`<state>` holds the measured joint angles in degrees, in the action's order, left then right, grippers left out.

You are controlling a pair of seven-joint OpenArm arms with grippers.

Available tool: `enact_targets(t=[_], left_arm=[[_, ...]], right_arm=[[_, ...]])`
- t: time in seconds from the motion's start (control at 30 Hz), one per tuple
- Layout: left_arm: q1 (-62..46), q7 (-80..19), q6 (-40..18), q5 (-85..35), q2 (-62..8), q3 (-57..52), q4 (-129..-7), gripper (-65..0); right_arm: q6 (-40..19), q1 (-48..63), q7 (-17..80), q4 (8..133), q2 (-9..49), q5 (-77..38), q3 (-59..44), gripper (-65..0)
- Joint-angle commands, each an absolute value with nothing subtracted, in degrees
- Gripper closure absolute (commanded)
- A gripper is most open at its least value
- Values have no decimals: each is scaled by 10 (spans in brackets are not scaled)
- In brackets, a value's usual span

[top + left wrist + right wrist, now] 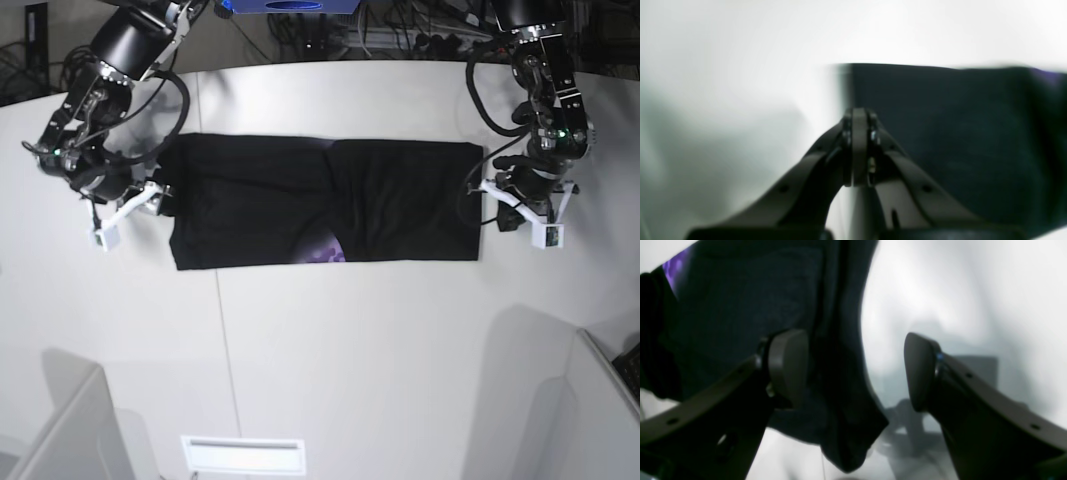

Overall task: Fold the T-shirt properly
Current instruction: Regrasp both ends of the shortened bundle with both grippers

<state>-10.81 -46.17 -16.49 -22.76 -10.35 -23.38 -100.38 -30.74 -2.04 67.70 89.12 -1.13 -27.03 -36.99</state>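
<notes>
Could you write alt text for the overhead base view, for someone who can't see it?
A black T-shirt, folded into a long strip, lies on a white table. A robot arm waits at each end, with the left hand shut and the right hand open.

Black cloth T-shirt (300,215): matt, soft knit, faintly fuzzy; small purple print patch (325,250) flat, not glossy. White bench (400,340): smooth, slight sheen. Left hand (859,146) and right hand (857,373): dark grey plastic fingers, smooth, matt pads.

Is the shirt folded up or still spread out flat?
Partly folded. The shirt lies as a long black strip on the table, with only a bit of purple print peeking out.
</notes>
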Motion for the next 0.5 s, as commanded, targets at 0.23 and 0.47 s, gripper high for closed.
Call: enact_targets(t=[0.23,0.47], left_arm=[[-97,-451,-172,-240,-137,-274,-921,0],[-87,-415,-172,-239,-138,-257,-863,0]], right_arm=[[-312,-49,667,861,-11,-282,-367,-417],[-313,-59,667,829,-12,-282,-367,-417]])
